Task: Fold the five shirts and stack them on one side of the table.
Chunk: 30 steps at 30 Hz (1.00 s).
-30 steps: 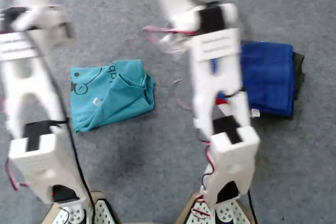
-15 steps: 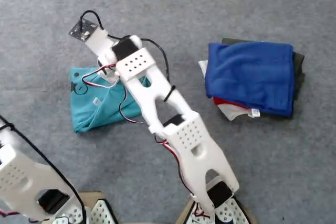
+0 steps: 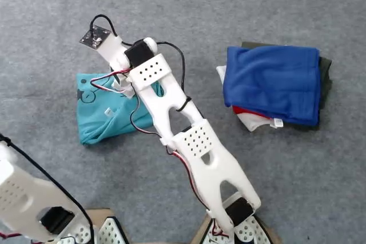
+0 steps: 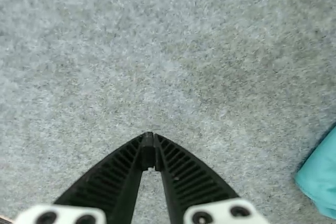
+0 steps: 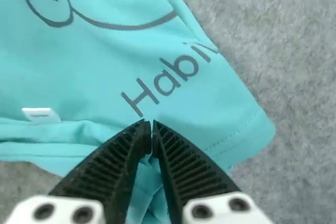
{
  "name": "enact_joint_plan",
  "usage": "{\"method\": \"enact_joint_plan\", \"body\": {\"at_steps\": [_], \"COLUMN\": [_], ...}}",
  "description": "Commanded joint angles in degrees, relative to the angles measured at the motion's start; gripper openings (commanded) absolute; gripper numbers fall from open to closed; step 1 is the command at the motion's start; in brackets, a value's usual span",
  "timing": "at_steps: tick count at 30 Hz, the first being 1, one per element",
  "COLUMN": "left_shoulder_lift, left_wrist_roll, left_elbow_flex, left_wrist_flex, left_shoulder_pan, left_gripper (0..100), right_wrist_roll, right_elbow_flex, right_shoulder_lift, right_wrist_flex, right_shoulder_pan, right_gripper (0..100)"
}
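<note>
A teal shirt (image 3: 106, 119) lies loosely folded left of the table's middle. My right arm (image 3: 171, 118) stretches across it. My right gripper (image 5: 147, 125) is shut, its tips down on the printed teal shirt (image 5: 79, 66); I cannot tell whether any cloth is pinched. At the right stands a stack with a folded blue shirt (image 3: 273, 83) on top, red (image 3: 243, 110) and white (image 3: 257, 122) ones under it, and a dark one (image 3: 325, 78) at the bottom. My left gripper (image 4: 148, 153) is shut over bare grey table, with a teal shirt corner (image 4: 321, 187) off to one side.
The grey felt table (image 3: 297, 175) has open room in front of the stack and behind both shirts. My left arm (image 3: 26, 198) sits low at the near left corner. Both arm bases stand at the front edge.
The right arm swung from beside the blue stack over to the teal shirt and has settled there. The left arm pulled back from the far left to the near left corner.
</note>
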Motion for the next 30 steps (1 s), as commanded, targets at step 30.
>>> {"method": "enact_joint_plan", "body": {"at_steps": [30], "left_shoulder_lift": [-2.6], "left_wrist_roll": [-0.2], "left_elbow_flex": [-4.8], "left_wrist_flex": [-1.3], "left_shoulder_pan": [1.8], "left_gripper": [3], "right_wrist_roll": [-3.3], "right_elbow_flex": [59.0], "right_shoulder_lift": [-46.5], "right_wrist_flex": [-9.8], "right_shoulder_pan": [1.7], "right_gripper": [1.5]}}
